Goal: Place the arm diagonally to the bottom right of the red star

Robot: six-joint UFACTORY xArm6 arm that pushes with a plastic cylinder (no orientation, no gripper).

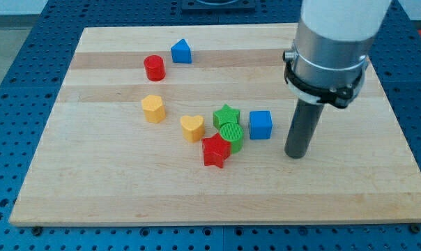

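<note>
The red star lies near the middle of the wooden board, touching a green cylinder just above and to its right. My tip rests on the board well to the right of the red star, at about the same height in the view, and just below right of the blue cube. The tip touches no block.
A green star sits above the green cylinder. A yellow heart lies to the left of the red star, a yellow hexagon block farther left. A red cylinder and a blue triangular block stand near the top left.
</note>
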